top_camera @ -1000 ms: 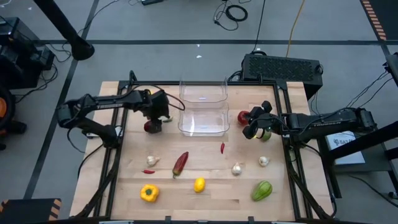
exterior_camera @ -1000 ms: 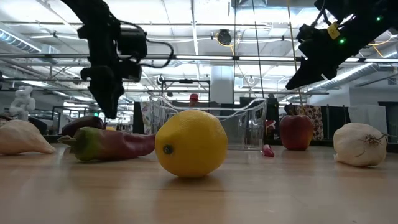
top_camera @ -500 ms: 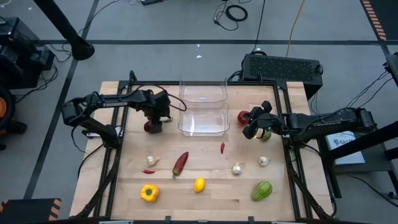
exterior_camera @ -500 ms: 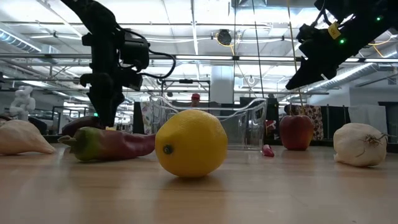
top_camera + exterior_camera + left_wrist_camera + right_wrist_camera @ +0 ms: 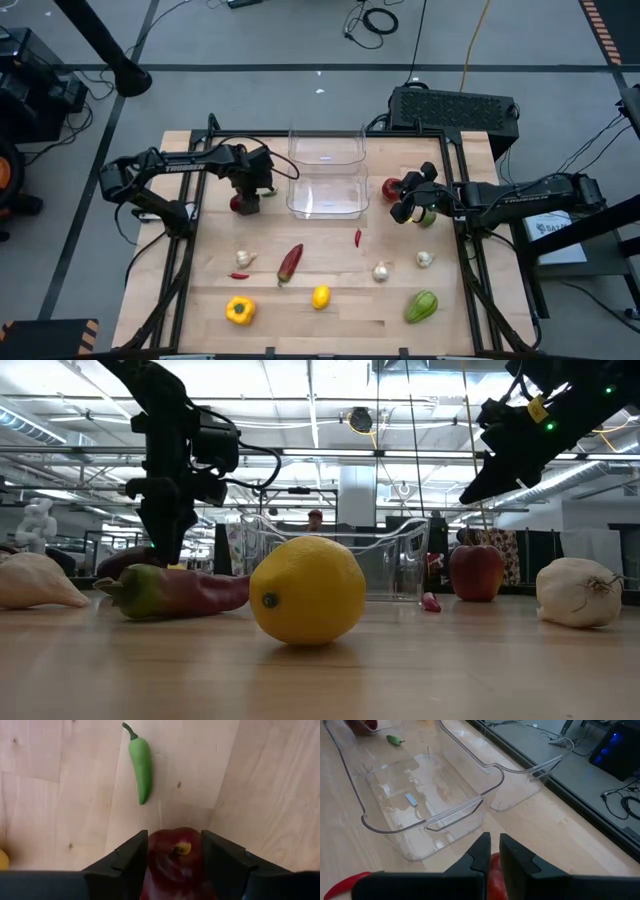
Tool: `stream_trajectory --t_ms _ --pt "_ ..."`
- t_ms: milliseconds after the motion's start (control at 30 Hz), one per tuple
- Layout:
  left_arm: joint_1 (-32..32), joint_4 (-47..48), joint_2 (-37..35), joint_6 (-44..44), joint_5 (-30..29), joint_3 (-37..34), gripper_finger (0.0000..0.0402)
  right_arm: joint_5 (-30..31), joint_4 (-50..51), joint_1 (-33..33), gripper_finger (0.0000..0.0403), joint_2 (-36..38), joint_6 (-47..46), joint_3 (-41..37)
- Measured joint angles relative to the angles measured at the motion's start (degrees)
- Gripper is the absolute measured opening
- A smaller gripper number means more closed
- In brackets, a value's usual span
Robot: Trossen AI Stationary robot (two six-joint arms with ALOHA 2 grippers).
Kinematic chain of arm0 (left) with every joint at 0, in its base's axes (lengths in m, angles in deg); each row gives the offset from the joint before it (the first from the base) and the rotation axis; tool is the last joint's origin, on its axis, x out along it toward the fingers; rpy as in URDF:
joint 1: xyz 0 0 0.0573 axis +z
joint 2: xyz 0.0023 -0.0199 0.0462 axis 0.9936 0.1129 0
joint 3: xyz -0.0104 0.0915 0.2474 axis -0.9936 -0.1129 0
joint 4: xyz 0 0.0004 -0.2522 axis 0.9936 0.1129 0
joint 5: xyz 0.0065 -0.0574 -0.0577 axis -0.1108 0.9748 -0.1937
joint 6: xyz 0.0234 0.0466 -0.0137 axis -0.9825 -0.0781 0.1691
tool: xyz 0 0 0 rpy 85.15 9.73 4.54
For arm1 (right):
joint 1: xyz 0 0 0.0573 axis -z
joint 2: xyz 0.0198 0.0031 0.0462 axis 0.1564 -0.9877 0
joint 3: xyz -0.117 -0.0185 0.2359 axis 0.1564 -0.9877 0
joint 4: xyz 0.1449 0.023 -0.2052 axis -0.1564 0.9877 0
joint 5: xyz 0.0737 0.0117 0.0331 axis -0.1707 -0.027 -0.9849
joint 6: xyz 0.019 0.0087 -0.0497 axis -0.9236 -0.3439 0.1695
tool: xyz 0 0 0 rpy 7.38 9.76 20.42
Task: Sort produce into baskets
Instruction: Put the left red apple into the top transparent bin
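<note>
My left gripper (image 5: 246,196) stands over a red apple (image 5: 238,203) left of the two clear bins (image 5: 327,193) and is shut on it. In the left wrist view the apple (image 5: 175,862) fills the gap between the fingers. My right gripper (image 5: 404,203) hangs shut and empty, well above the table, just beside a second red apple (image 5: 390,187) right of the bins. That apple rests on the table (image 5: 477,572). Both bins (image 5: 427,802) hold no produce. My left gripper pinches the red apple by its two opposite sides (image 5: 150,857) between its two fingers. The fingers point down from above. The apple is upright with its stem end (image 5: 181,849) up. The dark red pepper hides its underside in the low view.
A green chilli (image 5: 141,767) lies beside the left apple. Nearer the front lie a dark red pepper (image 5: 289,262), a yellow pepper (image 5: 239,311), a lemon (image 5: 320,296), a green pepper (image 5: 421,305), garlic bulbs (image 5: 381,271) and red chillies (image 5: 357,237). A black box (image 5: 455,108) stands behind.
My left gripper has gone down around the red apple and has stayed low there. The right arm has kept still.
</note>
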Motion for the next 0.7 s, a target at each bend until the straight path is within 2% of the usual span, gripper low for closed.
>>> stream_trajectory --t_ms 500,700 --pt "0.0 3.1 0.0 -1.5 0.4 0.0 0.0017 0.0 0.0 0.0 0.0032 0.0 0.0 0.0" --pt "0.0 3.1 0.0 -2.7 0.5 0.0 0.0014 0.0 0.0 0.0 0.0032 0.0 0.0 0.0"
